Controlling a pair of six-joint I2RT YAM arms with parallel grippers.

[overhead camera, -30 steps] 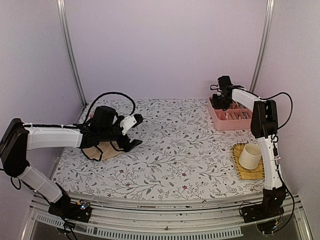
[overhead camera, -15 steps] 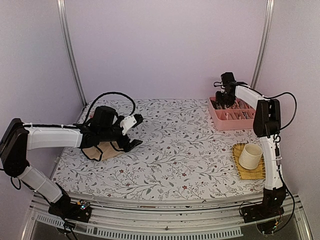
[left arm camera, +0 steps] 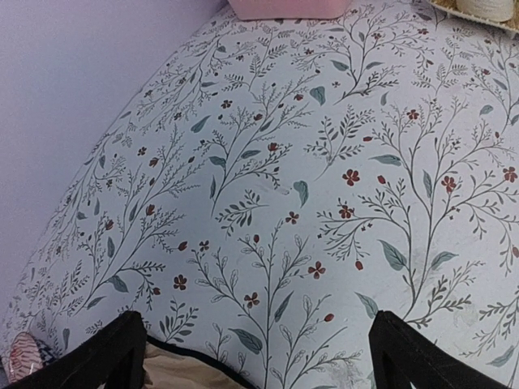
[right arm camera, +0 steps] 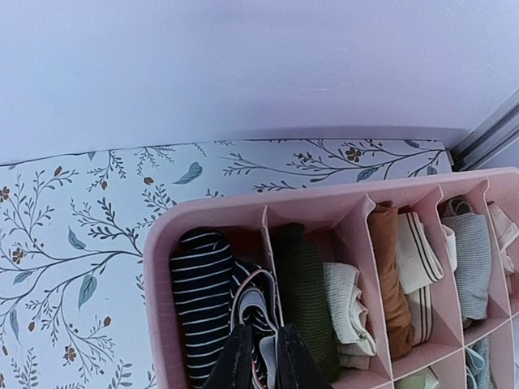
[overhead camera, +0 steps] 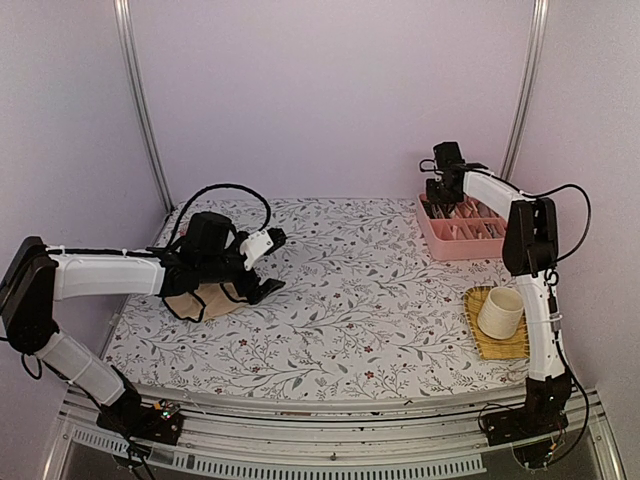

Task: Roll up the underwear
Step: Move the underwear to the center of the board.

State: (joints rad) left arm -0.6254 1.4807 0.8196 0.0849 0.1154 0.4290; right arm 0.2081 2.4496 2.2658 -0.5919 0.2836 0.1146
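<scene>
From above, the left hand hangs spread wide just past the beige underwear, which lies at the left side of the flowered desk. The right hand is down at the far left corner of the pink tray. A cup stands on a mat near the right edge.

The left wrist view shows both fingers far apart, holding nothing. The beige underwear, with its dark edging, lies between them, and a reddish striped cloth is beside it.

The right wrist view shows the navy underwear rolled in the tray's end compartment. The right hand is drawn almost together over it; I cannot tell whether it pinches the cloth.
</scene>
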